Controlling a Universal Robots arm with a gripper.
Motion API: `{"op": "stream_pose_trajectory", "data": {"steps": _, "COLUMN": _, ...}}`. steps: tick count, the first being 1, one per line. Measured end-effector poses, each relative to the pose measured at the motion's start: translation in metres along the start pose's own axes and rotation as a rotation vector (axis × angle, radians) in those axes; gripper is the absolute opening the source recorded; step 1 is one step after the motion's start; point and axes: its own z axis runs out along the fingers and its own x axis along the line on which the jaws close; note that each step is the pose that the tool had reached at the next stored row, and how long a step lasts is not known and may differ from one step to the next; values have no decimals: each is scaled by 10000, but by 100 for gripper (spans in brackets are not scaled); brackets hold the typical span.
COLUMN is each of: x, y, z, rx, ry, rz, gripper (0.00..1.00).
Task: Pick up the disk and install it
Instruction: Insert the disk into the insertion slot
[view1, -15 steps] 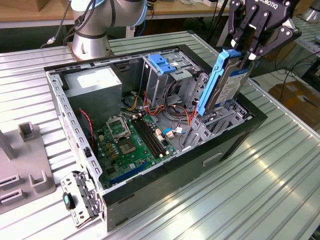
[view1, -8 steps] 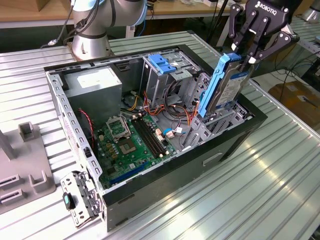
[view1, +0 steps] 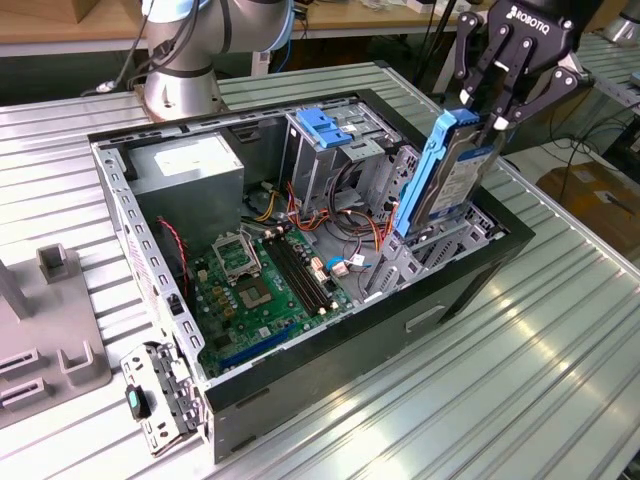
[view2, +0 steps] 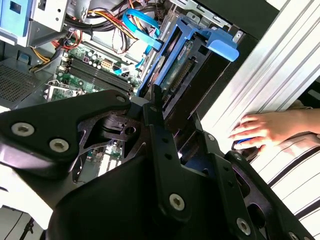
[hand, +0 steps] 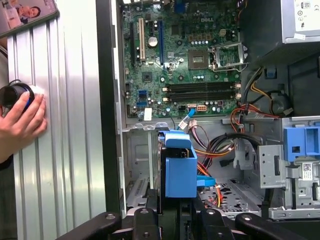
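Black-linked gripper fingers fill the foreground of both wrist views, clenched on the disk, a flat metal hard drive with blue plastic side rails. In the exterior view the fingers pinch its upper end, and the drive hangs steeply tilted at the end of the open black computer case towards the exterior view's right, close to that end's corner. Its lower end dips into the grey metal drive bay there, while most of its length stands above the case's rim.

So the pick-up looks done: the drive is off any surface and carried to the bay. Installing appears unfinished, since the drive is neither level nor sunk into its slot.

Deeper in the case lie the green motherboard and a tall grey metal cage with a blue latch. A person's hand rests on the ribbed metal tabletop beside the case's long wall.
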Motion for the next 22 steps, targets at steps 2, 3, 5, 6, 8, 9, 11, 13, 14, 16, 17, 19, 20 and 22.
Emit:
{"op": "stream_pose_trajectory", "data": {"steps": 2, "x": 0, "y": 0, "z": 10, "rx": 0, "ry": -3, "rz": -1, "gripper": 35}}
{"op": "stream_pose_trajectory", "data": {"steps": 3, "x": 0, "y": -1, "z": 19, "rx": -1, "ry": -3, "rz": -3, "gripper": 35}}
{"op": "stream_pose_trajectory", "data": {"steps": 5, "x": -1, "y": -8, "z": 36, "rx": 1, "ry": 3, "rz": -36, "gripper": 35}}
{"op": "stream_pose_trajectory", "data": {"steps": 6, "x": -2, "y": -11, "z": 43, "rx": 2, "ry": 2, "rz": -60, "gripper": 35}}
{"op": "stream_pose_trajectory", "data": {"steps": 8, "x": -2, "y": -15, "z": 49, "rx": 4, "ry": 5, "rz": -88, "gripper": 35}}
{"op": "stream_pose_trajectory", "data": {"steps": 9, "x": -3, "y": -22, "z": 52, "rx": 3, "ry": 4, "rz": -107, "gripper": 35}}
{"op": "stream_pose_trajectory", "data": {"steps": 11, "x": -3, "y": -22, "z": 53, "rx": 3, "ry": 3, "rz": -108, "gripper": 35}}
{"op": "stream_pose_trajectory", "data": {"steps": 13, "x": -3, "y": -22, "z": 50, "rx": 2, "ry": 3, "rz": -108, "gripper": 35}}
{"op": "stream_pose_trajectory", "data": {"steps": 14, "x": -2, "y": -22, "z": 43, "rx": 3, "ry": 2, "rz": -108, "gripper": 35}}
{"op": "stream_pose_trajectory", "data": {"steps": 16, "x": -1, "y": -22, "z": 18, "rx": 3, "ry": 3, "rz": -109, "gripper": 35}}
{"op": "stream_pose_trajectory", "data": {"steps": 17, "x": -1, "y": -22, "z": 17, "rx": 3, "ry": 3, "rz": -109, "gripper": 35}}
{"op": "stream_pose_trajectory", "data": {"steps": 19, "x": -1, "y": -25, "z": 16, "rx": 3, "ry": 4, "rz": -123, "gripper": 35}}
{"op": "stream_pose_trajectory", "data": {"steps": 20, "x": -1, "y": -31, "z": 16, "rx": 5, "ry": 5, "rz": -188, "gripper": 35}}
{"op": "stream_pose_trajectory", "data": {"steps": 22, "x": 0, "y": -39, "z": 17, "rx": 14, "ry": 2, "rz": -371, "gripper": 35}}
